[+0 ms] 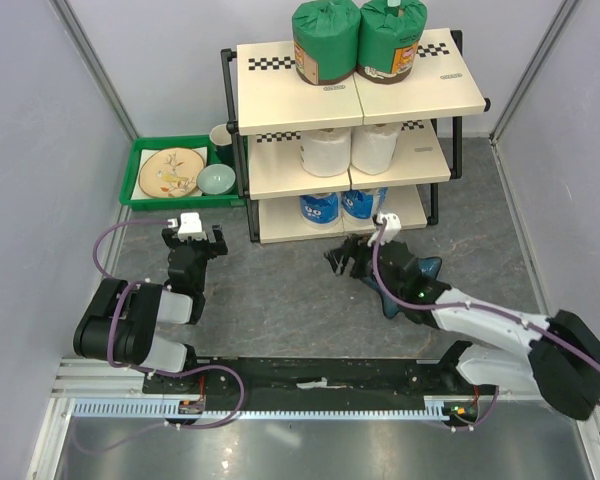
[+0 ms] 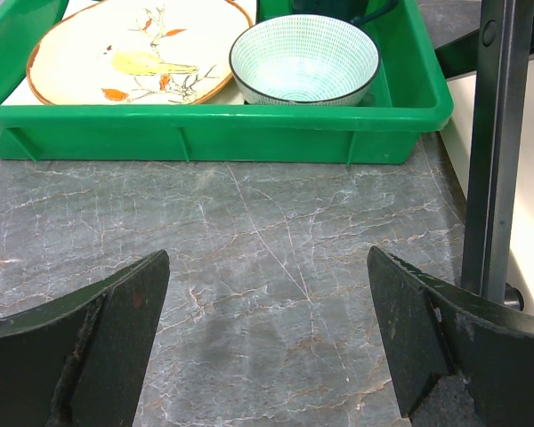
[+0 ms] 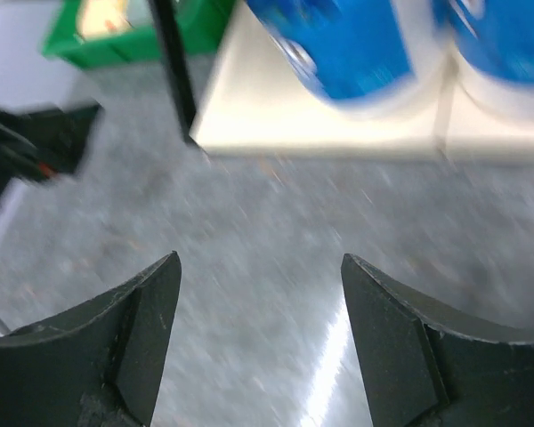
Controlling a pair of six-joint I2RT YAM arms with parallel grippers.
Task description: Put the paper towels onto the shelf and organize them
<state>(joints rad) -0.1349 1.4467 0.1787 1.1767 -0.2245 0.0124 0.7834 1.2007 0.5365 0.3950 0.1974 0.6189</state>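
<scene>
All the paper towels I see stand on the shelf. Two green rolls are on the top board, two white rolls on the middle board, and two blue-and-white rolls on the bottom board. My right gripper hangs open and empty just in front of the bottom board. In the blurred right wrist view the blue rolls sit on the cream board beyond my right gripper. My left gripper is open and empty over the floor, left of the shelf post.
A green tray with a painted plate and a patterned bowl sits left of the shelf. A mug stands at its back corner. A blue star-shaped dish lies under my right arm.
</scene>
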